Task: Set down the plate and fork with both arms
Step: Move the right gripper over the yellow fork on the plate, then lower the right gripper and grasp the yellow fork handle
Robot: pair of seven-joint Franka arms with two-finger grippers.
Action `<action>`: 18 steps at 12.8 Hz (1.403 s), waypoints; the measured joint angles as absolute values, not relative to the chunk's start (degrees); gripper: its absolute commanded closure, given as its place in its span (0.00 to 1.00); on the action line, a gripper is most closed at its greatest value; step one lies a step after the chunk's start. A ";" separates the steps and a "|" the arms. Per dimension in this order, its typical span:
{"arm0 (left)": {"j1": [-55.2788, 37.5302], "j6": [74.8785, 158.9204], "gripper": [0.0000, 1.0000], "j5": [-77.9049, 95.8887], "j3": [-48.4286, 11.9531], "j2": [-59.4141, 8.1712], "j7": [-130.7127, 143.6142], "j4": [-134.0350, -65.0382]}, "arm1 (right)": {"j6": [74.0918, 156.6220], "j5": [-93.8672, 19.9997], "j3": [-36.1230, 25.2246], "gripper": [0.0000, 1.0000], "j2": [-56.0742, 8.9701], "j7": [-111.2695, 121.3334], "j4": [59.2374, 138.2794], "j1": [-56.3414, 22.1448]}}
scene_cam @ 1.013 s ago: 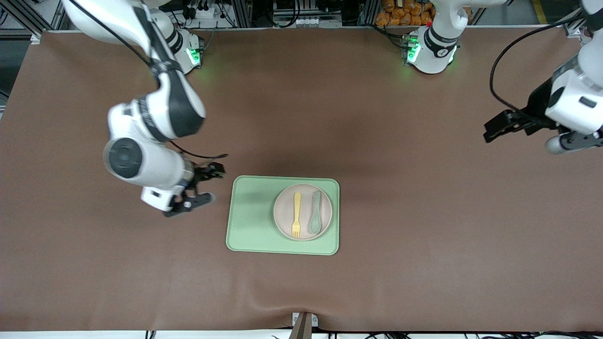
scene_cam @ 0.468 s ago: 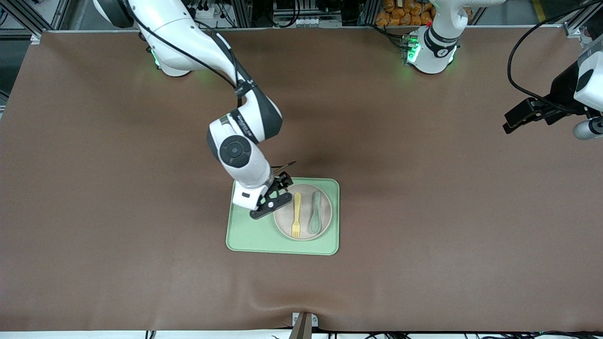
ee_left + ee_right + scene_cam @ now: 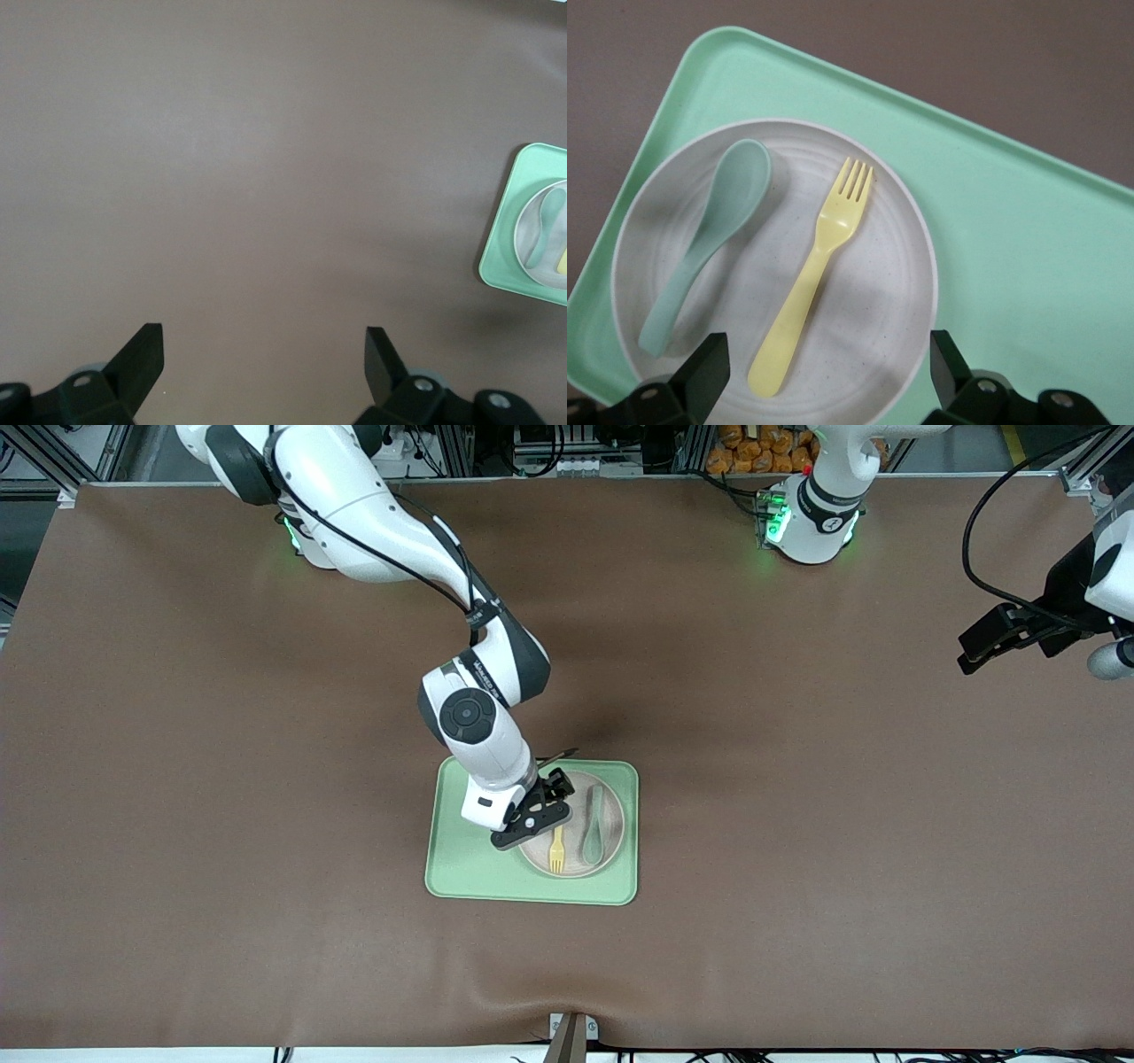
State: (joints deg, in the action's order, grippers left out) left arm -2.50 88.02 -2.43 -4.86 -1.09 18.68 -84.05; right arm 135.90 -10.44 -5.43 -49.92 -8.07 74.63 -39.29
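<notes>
Right end effector [image 3: 542,811] spread over fork [image 3: 811,275] handle on plate [image 3: 886,292], left end effector [image 3: 264,363] spread, waiting.

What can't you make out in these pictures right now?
- Fork handle, front view: covered by the right hand; the right wrist view shows the whole fork.
- Plate, front view: its part toward the right arm's end sits under that hand.
- Left hand, front view: dark and side-on, its arm cut by the frame edge; the left wrist view shows it open.
- Tray, left wrist view: cut by the frame edge.
</notes>
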 measured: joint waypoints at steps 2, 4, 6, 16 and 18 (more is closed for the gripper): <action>-2.50 87.99 0.00 -2.43 -4.88 -0.93 18.65 -84.07 | 136.05 -10.44 -5.42 0.00 -51.01 -10.88 74.35 -40.08; -2.50 87.99 0.00 -2.43 -4.90 -0.93 18.61 -84.16 | 136.06 -10.44 -5.41 0.00 -51.72 -13.25 74.18 -41.10; -2.48 87.99 0.00 -2.43 -4.89 -0.93 18.61 -84.17 | 136.14 -10.44 -5.41 0.00 -52.25 -14.72 74.12 -41.94; -2.42 87.99 0.00 -1.78 -4.80 -0.26 18.61 -84.19 | 137.63 -10.44 -5.56 0.00 -54.70 -15.16 73.17 -42.32; -2.35 87.99 0.00 -1.78 -4.75 -0.26 18.61 -84.19 | 138.17 -10.41 -5.56 0.00 -54.85 -15.16 73.16 -42.36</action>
State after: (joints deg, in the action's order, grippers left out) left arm -2.35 87.99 -1.78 -4.75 -0.26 18.61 -84.19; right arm 138.17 -10.41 -5.56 -54.85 -15.16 73.16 -42.36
